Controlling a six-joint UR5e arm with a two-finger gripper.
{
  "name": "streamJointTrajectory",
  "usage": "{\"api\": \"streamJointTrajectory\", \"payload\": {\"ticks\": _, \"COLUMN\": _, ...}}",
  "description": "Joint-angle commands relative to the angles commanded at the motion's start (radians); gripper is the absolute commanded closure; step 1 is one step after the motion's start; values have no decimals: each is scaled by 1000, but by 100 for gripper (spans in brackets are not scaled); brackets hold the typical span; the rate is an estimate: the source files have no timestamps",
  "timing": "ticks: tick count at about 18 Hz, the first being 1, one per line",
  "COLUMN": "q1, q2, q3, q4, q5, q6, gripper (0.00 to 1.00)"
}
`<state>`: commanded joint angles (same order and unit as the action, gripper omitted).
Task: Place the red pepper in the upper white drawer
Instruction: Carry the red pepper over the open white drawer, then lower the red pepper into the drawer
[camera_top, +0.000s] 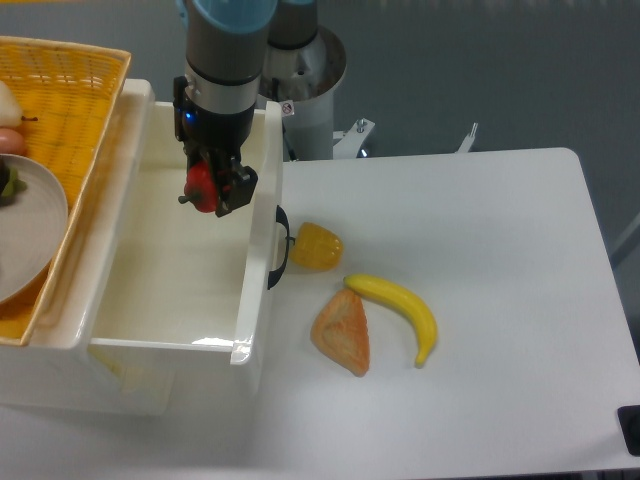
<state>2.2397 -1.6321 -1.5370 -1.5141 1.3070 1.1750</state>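
Observation:
The red pepper (202, 186) is small and glossy, with its dark stem pointing left. My gripper (212, 186) is shut on it and holds it above the inside of the upper white drawer (262, 250), near the drawer's back right part. The drawer is pulled open, its inside shows nothing in it, and its dark curved handle (280, 247) is on the right wall.
A yellow pepper (316, 247), a banana (400, 308) and an orange bread-like wedge (343, 332) lie on the white table right of the drawer. A yellow woven basket (70, 110) with a grey plate (30, 225) and fruit sits left of the drawer. The arm's base stands behind.

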Motion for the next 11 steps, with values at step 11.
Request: {"api": "streamJointTrajectory", "payload": {"ticks": 11, "q1": -43, "q2": -29, "q3": -8, "q4": -3, "q5": 40, "q6": 5, "gripper": 40}}
